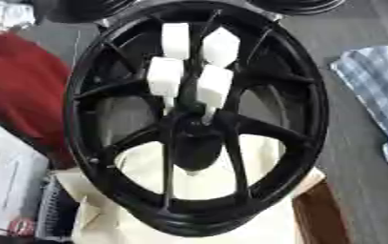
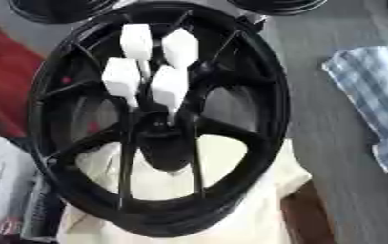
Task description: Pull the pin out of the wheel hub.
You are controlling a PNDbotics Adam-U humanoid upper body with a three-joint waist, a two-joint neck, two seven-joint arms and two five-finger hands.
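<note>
A black wheel hub is seen filling the middle of the view, propped on a cream-coloured support; four white blocks are clustered at its far half, each carried on a thin stem that runs down toward the centre boss; these are taken to be the pins (which one is meant cannot be told). No robot hand is shown in either view, so whether fingers are apart or together cannot be told. The hub is judged heavy and stiff, unlikely to shift; a pin is judged light and rigid, its stem slender; hold is best taken on a white block and drawn along the stem's line. A checked cloth lies to the right.
</note>
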